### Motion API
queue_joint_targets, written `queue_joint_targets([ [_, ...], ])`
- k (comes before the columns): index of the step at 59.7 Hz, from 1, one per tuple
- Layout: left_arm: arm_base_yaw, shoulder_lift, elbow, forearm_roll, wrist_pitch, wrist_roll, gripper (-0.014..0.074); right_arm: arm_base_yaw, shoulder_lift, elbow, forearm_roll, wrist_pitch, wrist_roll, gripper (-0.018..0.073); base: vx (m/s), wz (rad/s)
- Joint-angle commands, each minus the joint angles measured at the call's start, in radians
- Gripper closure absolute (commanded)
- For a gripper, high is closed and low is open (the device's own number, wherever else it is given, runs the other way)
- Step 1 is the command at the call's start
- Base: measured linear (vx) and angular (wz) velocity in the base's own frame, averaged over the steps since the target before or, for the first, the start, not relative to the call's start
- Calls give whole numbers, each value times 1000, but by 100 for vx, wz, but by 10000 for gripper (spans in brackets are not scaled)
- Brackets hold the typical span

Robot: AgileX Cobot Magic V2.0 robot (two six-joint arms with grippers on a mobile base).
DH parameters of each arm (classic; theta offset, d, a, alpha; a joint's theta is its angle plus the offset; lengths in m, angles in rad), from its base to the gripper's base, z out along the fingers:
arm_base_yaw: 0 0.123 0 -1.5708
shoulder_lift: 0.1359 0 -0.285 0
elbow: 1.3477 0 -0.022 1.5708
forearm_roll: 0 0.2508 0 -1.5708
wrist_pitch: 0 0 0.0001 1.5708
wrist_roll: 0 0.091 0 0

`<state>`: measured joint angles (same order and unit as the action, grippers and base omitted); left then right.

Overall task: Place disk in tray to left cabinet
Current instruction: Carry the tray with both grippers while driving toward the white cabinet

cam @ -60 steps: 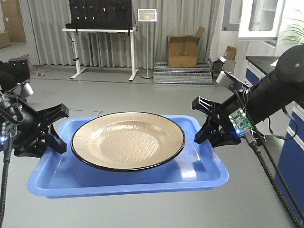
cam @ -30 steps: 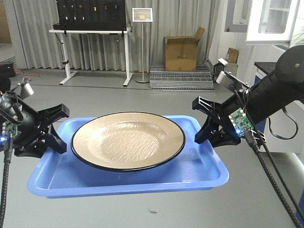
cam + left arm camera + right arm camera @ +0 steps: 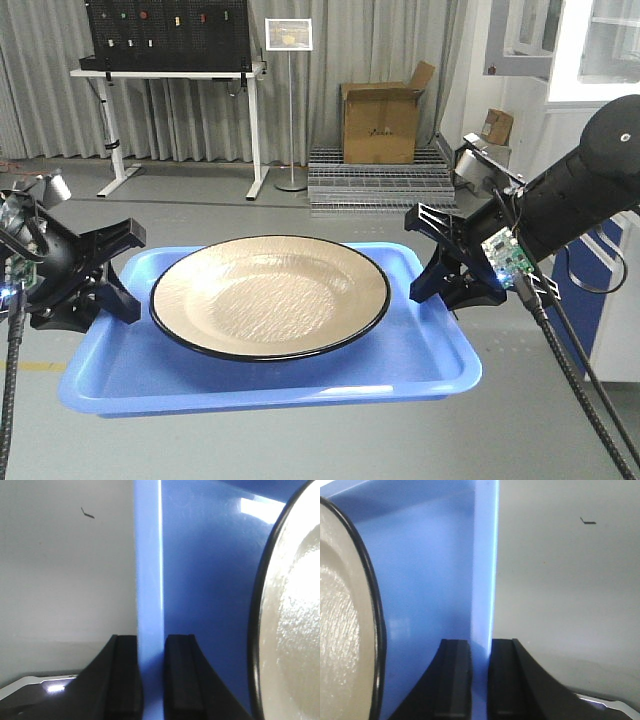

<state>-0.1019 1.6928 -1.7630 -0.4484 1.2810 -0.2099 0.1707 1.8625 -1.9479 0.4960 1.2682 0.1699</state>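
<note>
Left gripper (image 3: 120, 272) and right gripper (image 3: 428, 256) each clamp opposite rims of the tray (image 3: 300, 385), mid-frame; the disk (image 3: 270, 295) lies inside it.

Out front I see a grey floor (image 3: 200, 210) running back to pale grey curtains (image 3: 330, 50) that cover the far wall. Against them on my left stands a white-legged desk (image 3: 170, 72) carrying a black panel (image 3: 165, 25) with small coloured items I can't make out. Beside it is a sign stand (image 3: 289, 32). An open cardboard box (image 3: 380, 118) sits on stacked metal grating (image 3: 375, 178), with a smaller box (image 3: 497, 125) further right. A white glazed cupboard (image 3: 600, 50) fills the upper right corner and catches bright light. A yellow floor stripe (image 3: 30, 366) shows at lower left. Both wrist views show bare floor with a small dark mark (image 3: 87, 514).
</note>
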Motion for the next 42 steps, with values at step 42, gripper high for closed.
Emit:
queue_joint_targets([
  [42, -32, -56, -39, -210, -52, -17, 596, 30, -60, -36, 193, 6, -3, 564, 71, -2],
])
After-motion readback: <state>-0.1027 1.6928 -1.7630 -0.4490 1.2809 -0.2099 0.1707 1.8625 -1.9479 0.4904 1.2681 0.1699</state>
